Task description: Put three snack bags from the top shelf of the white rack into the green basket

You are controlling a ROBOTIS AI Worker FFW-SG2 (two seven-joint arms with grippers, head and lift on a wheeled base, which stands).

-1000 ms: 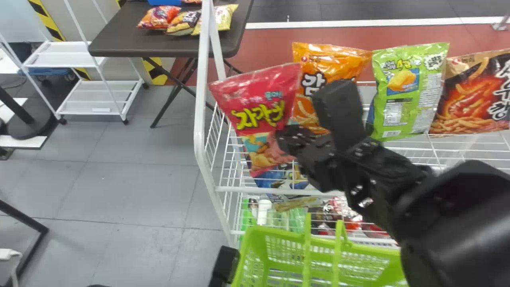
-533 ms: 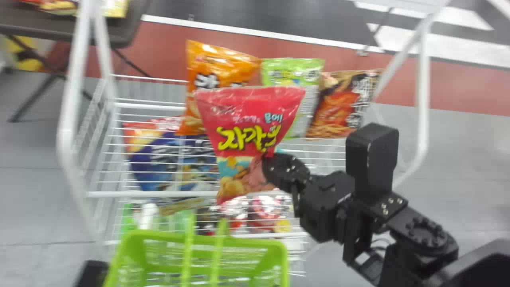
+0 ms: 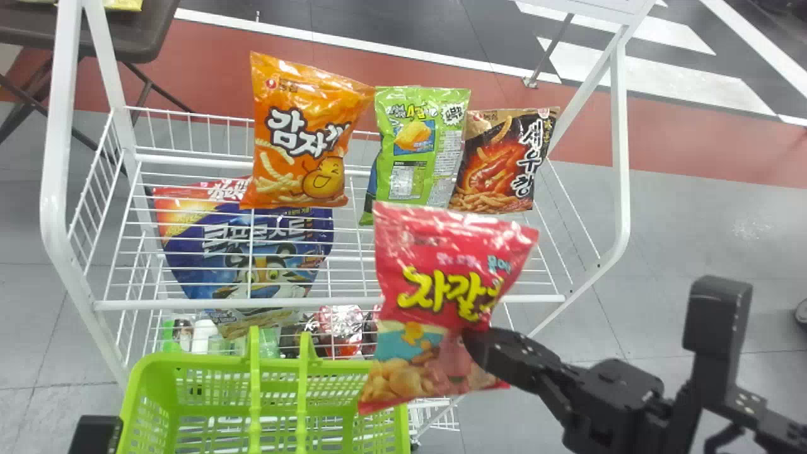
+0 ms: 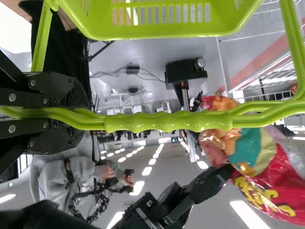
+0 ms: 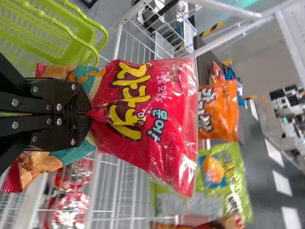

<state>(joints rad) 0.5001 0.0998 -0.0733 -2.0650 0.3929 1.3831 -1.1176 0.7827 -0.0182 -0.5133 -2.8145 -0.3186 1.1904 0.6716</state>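
Red snack bag: in right gripper, off the shelf, hanging in air nr the rear R corner of green basket. Overlapping that corner in head view; exact ht above rim can't be told. Printed face twd head cam, roughly upright w/ a slight tilt. Lower half bulging around the fingertips.

Right fingers: narrow, pinching a fold of the bag's front film just below the lettering. Arm coming in from R of basket.

Left gripper: closed around basket handle, i.e. gripping the basket itself. Left arm just L of basket in head view.

White rack: beyond basket, wider than it to either side in head view.

Top shelf: fwd of basket, w/ three bags in a row. Orange bag beyond basket's middle, light green bag next, beyond its R end, dark bag w/ shrimp print farthest R of basket.

Blue bag: also beyond basket, seen thru rack wires, lower than orange one.

Lower tier: right behind basket's rear rim, w/ white bottle and red-and-white packs.

Dark table: well past basket, far L.
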